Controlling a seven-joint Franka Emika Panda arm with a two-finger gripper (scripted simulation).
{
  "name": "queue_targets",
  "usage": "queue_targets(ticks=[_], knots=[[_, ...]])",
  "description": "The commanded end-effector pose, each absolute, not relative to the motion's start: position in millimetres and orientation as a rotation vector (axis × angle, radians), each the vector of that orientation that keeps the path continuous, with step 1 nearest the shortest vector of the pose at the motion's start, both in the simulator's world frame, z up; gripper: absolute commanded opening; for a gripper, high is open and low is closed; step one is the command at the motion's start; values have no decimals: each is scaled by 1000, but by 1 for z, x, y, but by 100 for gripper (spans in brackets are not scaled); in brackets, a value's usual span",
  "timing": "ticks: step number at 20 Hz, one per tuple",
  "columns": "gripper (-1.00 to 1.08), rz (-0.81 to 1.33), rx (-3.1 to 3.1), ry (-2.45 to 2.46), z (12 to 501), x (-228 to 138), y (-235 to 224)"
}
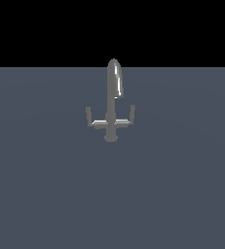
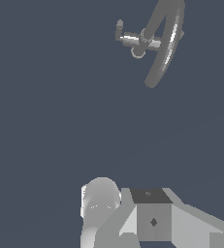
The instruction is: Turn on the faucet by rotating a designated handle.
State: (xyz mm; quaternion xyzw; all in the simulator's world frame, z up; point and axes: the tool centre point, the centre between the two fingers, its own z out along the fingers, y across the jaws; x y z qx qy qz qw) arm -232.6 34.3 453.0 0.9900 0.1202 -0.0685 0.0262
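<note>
Gripper [image 2: 150, 220]: only pale grey blocks of the hand show in the wrist view; fingertips out of sight, so cannot tell whether wide or narrow. Nothing seen held. Absent from the exterior view.
Faucet [image 1: 113, 97]: upright on the grey floor [image 1: 46, 194], just above centre of the exterior view; well apart from the hand.
Spout [image 1: 115, 78]: tall, rounded, hooked, at 12 o'clock from the round foot [image 1: 111, 138].
Handle [image 1: 90, 119]: at 9 o'clock from the stem, tip upturned.
Second arm [image 1: 129, 115]: at 3 o'clock, matching.

Faucet [image 2: 163, 46] well apart from pincer [image 2: 133, 218]
</note>
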Motion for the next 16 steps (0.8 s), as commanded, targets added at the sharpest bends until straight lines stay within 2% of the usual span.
queue_targets(ticks=[1,16], knots=[[-100,-245,3021,460,451,-227,32],[-100,-515,2687,1059,433,-183,19]])
